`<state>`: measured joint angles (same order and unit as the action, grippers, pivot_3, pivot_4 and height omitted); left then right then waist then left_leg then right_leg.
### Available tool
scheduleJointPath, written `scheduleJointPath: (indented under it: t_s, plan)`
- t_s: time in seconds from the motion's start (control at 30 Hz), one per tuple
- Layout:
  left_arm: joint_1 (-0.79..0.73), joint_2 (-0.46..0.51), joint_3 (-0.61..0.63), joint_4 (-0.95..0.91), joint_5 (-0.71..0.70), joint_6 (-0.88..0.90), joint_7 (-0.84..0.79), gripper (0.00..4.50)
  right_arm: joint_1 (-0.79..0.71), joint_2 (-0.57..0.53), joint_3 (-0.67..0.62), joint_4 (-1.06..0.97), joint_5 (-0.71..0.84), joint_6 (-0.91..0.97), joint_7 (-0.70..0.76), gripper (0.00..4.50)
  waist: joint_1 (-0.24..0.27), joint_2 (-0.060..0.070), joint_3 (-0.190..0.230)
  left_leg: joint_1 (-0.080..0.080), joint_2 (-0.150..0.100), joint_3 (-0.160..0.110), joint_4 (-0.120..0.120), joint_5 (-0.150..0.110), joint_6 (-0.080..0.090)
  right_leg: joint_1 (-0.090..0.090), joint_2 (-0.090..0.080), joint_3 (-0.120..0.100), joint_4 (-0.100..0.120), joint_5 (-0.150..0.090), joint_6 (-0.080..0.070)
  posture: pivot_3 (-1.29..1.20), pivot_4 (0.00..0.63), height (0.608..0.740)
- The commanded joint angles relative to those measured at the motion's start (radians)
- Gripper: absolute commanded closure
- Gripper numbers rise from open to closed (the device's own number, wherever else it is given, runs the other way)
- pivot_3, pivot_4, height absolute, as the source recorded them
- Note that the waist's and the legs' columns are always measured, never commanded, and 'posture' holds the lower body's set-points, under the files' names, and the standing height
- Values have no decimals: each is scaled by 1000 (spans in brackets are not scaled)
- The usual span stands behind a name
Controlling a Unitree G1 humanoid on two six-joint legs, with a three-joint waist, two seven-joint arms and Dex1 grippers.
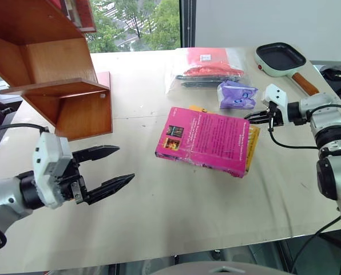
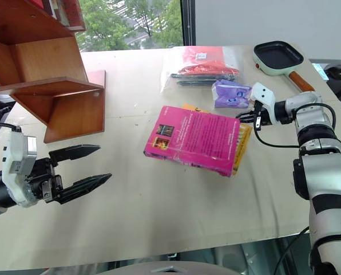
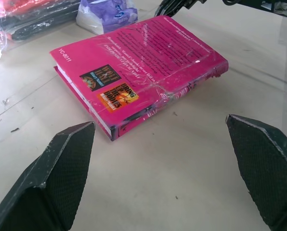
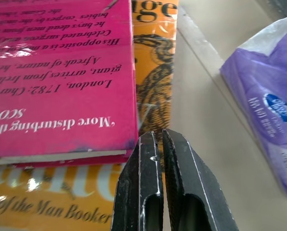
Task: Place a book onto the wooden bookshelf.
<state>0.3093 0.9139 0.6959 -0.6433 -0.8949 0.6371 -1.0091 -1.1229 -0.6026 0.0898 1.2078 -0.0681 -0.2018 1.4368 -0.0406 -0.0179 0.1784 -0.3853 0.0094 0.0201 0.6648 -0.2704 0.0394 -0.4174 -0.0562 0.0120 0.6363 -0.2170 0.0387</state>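
Observation:
The magenta-pink book (image 1: pixel 207 139) lies flat in the middle of the table, resting partly on a yellow book (image 1: pixel 252 144). At the far left stands the wooden bookshelf (image 1: pixel 56 74), reddish-brown. My left gripper (image 1: pixel 116 167) hovers open over the near left of the table, pointing at the book (image 3: pixel 143 72) from a short distance. My right gripper (image 1: pixel 252 117) is shut, its fingertips (image 4: pixel 154 142) right at the book's far right corner (image 4: pixel 61 77), over the yellow book (image 4: pixel 153 72); I cannot tell whether they touch.
A purple tissue pack (image 1: pixel 237 94) lies just behind the right gripper. Further back are a clear bag of red and dark items (image 1: pixel 207 66) and a mint-green pan (image 1: pixel 282 60) with a wooden handle. The table's front edge (image 1: pixel 176 252) runs close below.

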Motion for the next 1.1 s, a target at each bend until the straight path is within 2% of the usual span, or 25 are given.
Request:
scheduleJointPath:
  t_s: [0.03,0.17,0.5,0.77,0.9,0.97,1.07,1.1]
  plan:
    - [-19,16,-5,7,5,-18,-17,0,17,-22,-33,-80,51,37,61,4453,0,0,0,0,0,0,0,0,0,0,0,0,0,0,0,0,150,740]
    - [-38,19,-24,21,16,-20,-26,0,81,-31,-37,-189,92,103,113,4453,1,0,0,0,0,0,0,0,0,0,0,0,0,0,0,0,150,740]
    - [-30,22,-21,16,11,-12,-31,0,225,-48,-30,-405,159,242,127,4453,2,0,0,0,0,0,0,-1,1,0,-1,0,1,0,0,0,150,740]
    - [-27,25,-20,16,8,-6,-34,0,282,-70,-34,-498,203,310,122,4453,4,0,0,0,0,0,0,-1,1,0,0,0,1,0,0,0,150,740]
    - [-23,17,-24,6,-2,3,-22,0,314,-120,-63,-533,229,310,105,4453,6,0,0,0,0,0,0,-1,2,0,0,0,1,0,0,0,150,740]
    - [-26,-12,-44,-24,-50,28,26,0,324,-147,-94,-531,243,284,70,4453,11,0,0,0,0,0,0,-1,2,0,0,-1,1,0,0,0,150,740]
    - [7,-124,-125,-111,-320,104,232,0,370,-188,-165,-588,304,305,50,4453,13,0,0,0,0,0,1,-1,2,0,-1,0,0,0,0,0,150,740]
    - [37,-188,-183,-141,-386,108,310,0,411,-204,-202,-646,343,337,50,4453,14,0,0,0,0,0,1,-1,2,0,-3,1,0,1,2,0,150,740]
